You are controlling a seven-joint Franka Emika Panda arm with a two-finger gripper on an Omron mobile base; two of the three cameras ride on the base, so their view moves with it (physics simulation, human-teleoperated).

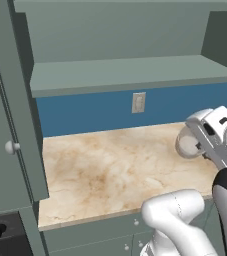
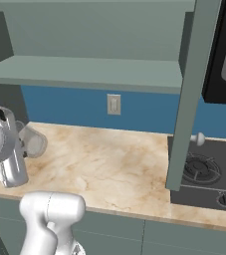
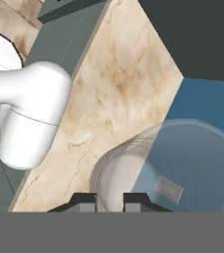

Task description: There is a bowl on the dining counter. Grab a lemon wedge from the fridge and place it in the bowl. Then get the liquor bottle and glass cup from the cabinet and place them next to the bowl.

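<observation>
My gripper (image 3: 109, 201) is shut on the glass cup (image 3: 177, 163), a clear tumbler that lies tilted on its side in the air above a beige worktop. The glass cup (image 1: 187, 145) hangs at the right of the left base view, against my gripper (image 1: 201, 148). The right base view has the glass cup (image 2: 33, 141) at the left, beside my gripper (image 2: 20, 142). The grey-green cabinet (image 1: 130, 72) stands open above the worktop, and its lower shelf (image 2: 94, 72) is bare. The bowl, lemon wedge, fridge, liquor bottle and dining counter are out of view.
The beige worktop (image 1: 110, 170) adjoins a black hob (image 2: 209, 174). Open cabinet doors with round knobs hang at the left (image 1: 12, 125) and at the right (image 2: 189, 94). A wall outlet (image 1: 138, 102) sits on the blue backsplash. My own elbow (image 1: 177, 212) is near the worktop's front edge.
</observation>
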